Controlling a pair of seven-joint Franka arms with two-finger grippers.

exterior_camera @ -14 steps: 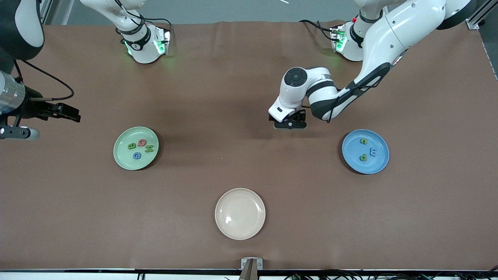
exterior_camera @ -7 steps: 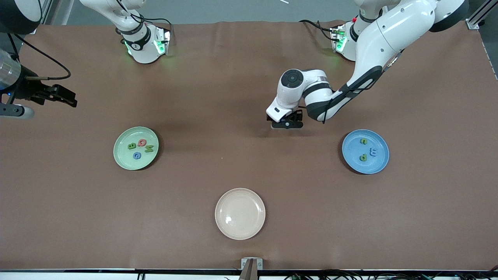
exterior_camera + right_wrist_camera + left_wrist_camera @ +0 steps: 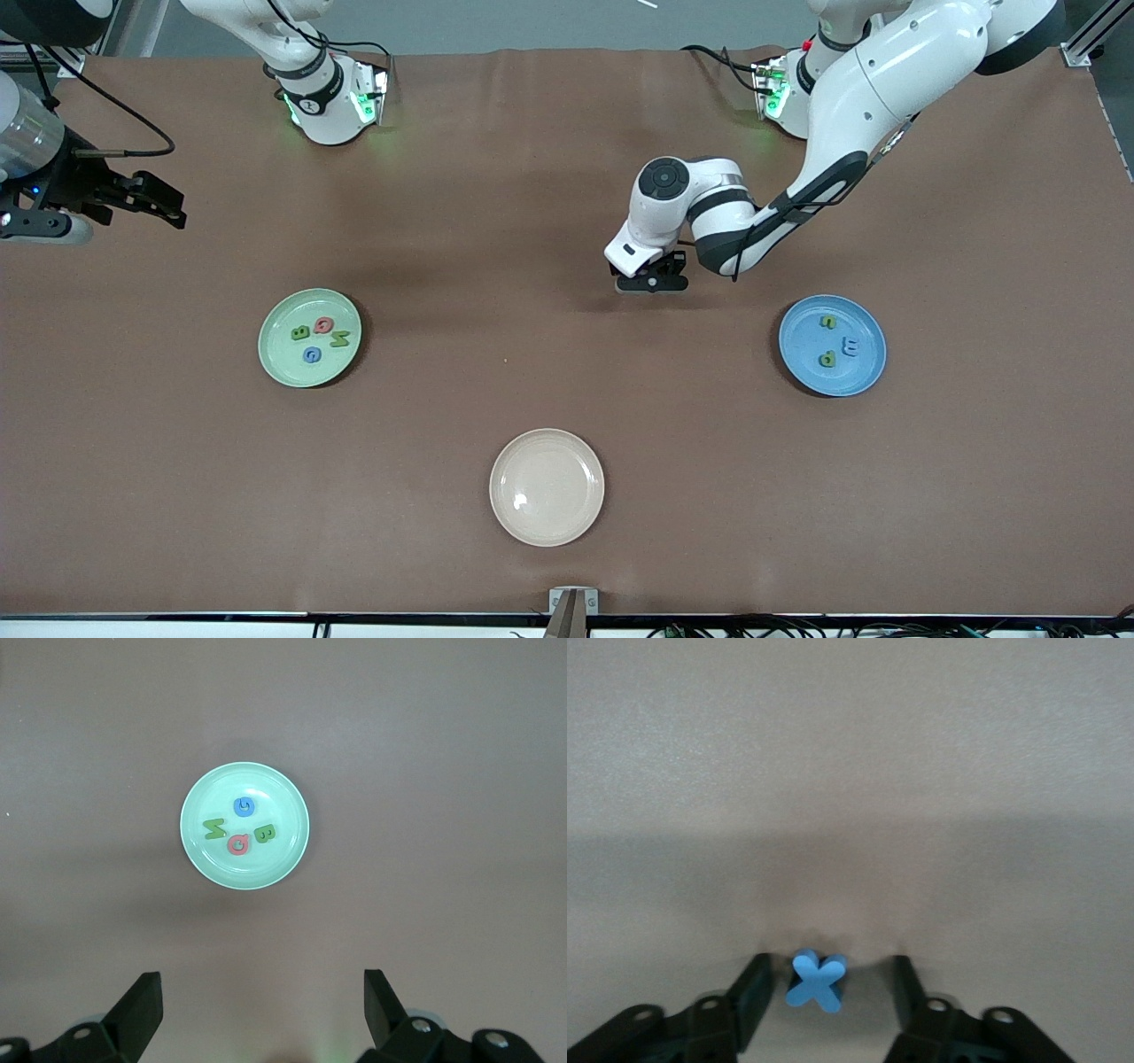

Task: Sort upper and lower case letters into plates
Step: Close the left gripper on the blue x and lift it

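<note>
Seven letters already lay sorted: four in the green plate (image 3: 309, 338), three in the blue plate (image 3: 832, 346). Left gripper (image 3: 824, 997), low on the worktop (image 3: 496, 221), straddled the x (image 3: 816, 980), jaws narrowing, one side not yet touching. Next: clamp, lift, carry to blue. Right gripper (image 3: 261, 1001) waited above green, jaws wide.

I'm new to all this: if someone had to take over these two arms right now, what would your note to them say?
Left gripper: low at mid-table, fingers either side of the blue x, one touching it, the other with a gap; not gripped.
Right gripper: open, empty, waiting high at its own end of the table.
Light green plate: B, Q, N and G, all capitals, done.
Blue plate: n, m and p.
Cream plate: nothing in it.
Left to do: grip the x, carry it to the blue plate.
</note>
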